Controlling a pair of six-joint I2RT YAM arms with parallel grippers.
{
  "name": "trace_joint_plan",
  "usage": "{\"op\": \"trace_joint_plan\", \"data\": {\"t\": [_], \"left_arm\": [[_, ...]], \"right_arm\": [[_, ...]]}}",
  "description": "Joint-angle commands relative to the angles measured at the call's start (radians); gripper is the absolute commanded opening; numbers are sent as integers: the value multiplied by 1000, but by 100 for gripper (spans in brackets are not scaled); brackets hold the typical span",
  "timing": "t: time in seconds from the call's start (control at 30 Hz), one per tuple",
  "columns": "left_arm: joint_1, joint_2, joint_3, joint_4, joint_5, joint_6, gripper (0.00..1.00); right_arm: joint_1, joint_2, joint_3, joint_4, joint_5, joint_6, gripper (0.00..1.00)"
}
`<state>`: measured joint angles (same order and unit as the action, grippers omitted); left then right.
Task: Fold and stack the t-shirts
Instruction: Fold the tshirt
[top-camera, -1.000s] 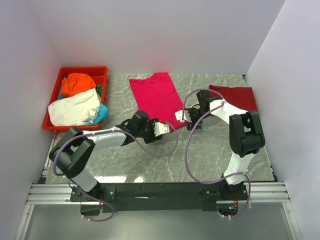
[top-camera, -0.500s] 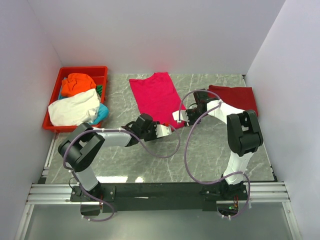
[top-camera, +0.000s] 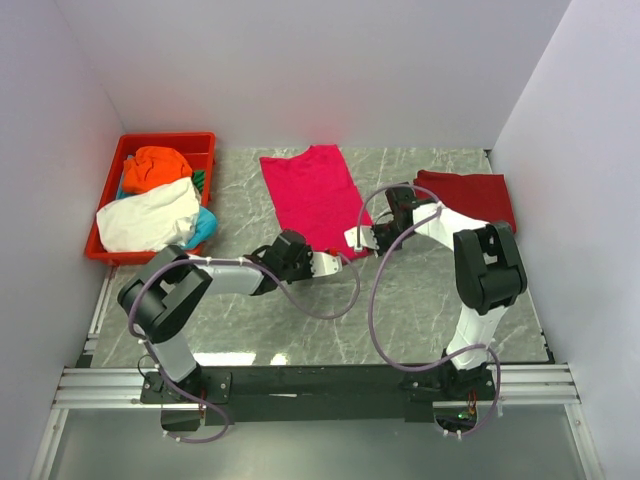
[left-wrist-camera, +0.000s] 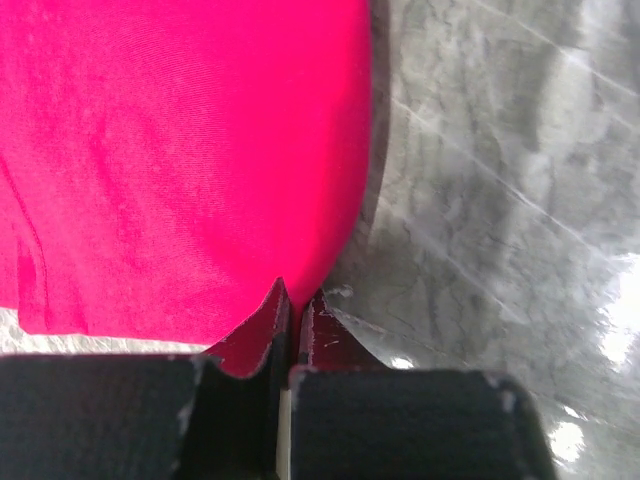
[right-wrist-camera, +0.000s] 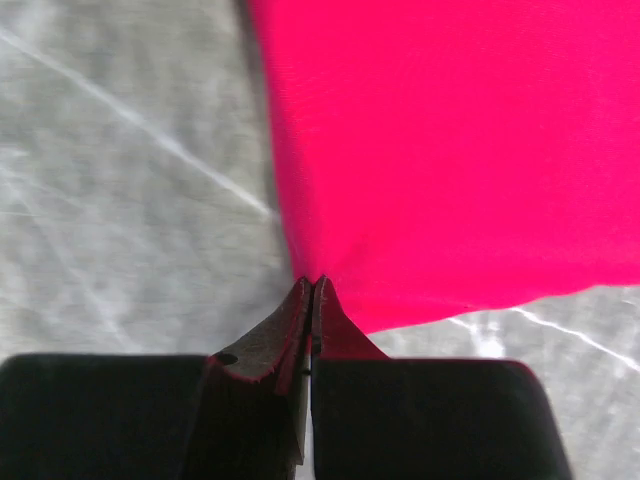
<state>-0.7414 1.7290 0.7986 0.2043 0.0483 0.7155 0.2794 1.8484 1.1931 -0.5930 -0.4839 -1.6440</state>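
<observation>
A bright pink-red t-shirt (top-camera: 312, 195) lies flat at mid-table. Both grippers meet at its near edge. My left gripper (top-camera: 337, 259) comes in from the left, and in the left wrist view it (left-wrist-camera: 297, 296) is shut, with the pink cloth (left-wrist-camera: 180, 150) pinched at its tips. My right gripper (top-camera: 349, 242) sits at the shirt's near right corner. In the right wrist view it (right-wrist-camera: 312, 284) is shut on the puckered edge of the cloth (right-wrist-camera: 450, 140). A darker red t-shirt (top-camera: 470, 192) lies folded at the far right.
A red plastic tray (top-camera: 165, 137) stands at the far left and holds an orange (top-camera: 158, 166), a white (top-camera: 150, 215) and a teal (top-camera: 205, 228) t-shirt in a heap. White walls close in on three sides of the marble table (top-camera: 400, 300).
Both grippers have gone from open to shut on the pink-red shirt's near edge. The left gripper has slid right towards the shirt, and the right one has edged left onto its corner.
</observation>
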Motion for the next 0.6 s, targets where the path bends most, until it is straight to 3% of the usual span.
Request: {"op": "trace_joint_plan", "data": {"t": [0.0,0.07,0.17,0.2,0.27,0.4,0.57], "left_arm": [[-18,-39,-42,-52,16,16,0],[-32,-39,-42,-69,16,19,0],[-39,-43,-41,-86,22,18,0],[-39,-49,-42,-86,24,16,1],[-38,-54,-44,-89,31,12,0],[-39,-55,-39,-94,35,9,0],[-38,-59,-42,-94,44,13,0]], "right_arm": [[7,-72,-78,-36,-13,-2,0],[7,-101,-121,-13,-15,7,7],[10,-129,-151,16,-19,32,30],[9,-133,-158,30,-15,42,46],[12,-141,-164,59,-7,50,57],[17,-118,-144,70,25,62,62],[27,-89,-106,98,62,104,61]]}}
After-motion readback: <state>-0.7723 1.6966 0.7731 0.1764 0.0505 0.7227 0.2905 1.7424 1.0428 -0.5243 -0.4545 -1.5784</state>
